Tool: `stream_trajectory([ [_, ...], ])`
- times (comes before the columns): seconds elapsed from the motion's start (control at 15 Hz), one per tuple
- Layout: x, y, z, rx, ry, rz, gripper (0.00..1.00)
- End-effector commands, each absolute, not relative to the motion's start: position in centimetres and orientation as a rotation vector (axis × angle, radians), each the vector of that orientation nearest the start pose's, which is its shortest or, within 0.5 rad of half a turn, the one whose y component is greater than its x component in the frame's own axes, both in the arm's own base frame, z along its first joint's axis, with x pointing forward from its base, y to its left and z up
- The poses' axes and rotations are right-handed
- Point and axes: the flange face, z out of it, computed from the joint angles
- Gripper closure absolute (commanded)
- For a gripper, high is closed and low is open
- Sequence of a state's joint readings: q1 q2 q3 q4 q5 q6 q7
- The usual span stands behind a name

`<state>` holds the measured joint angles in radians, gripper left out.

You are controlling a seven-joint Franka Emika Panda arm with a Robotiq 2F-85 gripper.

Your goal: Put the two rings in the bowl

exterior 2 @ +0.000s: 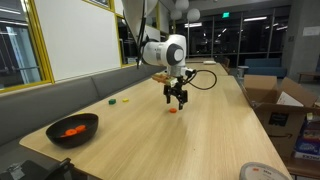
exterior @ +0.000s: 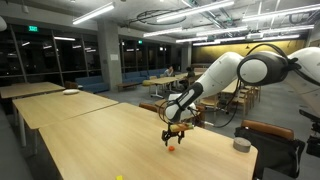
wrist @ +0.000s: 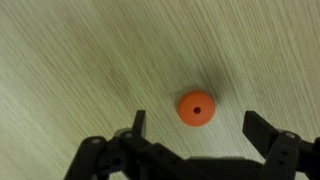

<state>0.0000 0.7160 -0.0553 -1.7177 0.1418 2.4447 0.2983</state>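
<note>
Wrist view shows the hand (wrist: 196, 120) open above the orange ring (wrist: 196, 107), which lies on the wooden worktop (wrist: 80, 60) between its fingers; the pick-up seems under way, calling for descent, closure, then carriage to the black bowl (exterior: 241, 145).

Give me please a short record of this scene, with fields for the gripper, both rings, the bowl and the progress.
gripper: open, low over the table, holding nothing
orange ring: flat on the table, between the open fingers, not touched
yellow ring: on the table, far from the gripper; too small to see its shape
bowl: on the table near its edge, away from both rings
progress: orange rings in the bowl already
</note>
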Motion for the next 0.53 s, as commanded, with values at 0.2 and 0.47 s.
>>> stream_trajectory([
  [0.2,67.6,-3.7,16.7,-2.926,0.773,-0.037,0.00],
  [0.47,67.4,-3.1,15.9,-2.993,0.736,-0.004,0.00],
])
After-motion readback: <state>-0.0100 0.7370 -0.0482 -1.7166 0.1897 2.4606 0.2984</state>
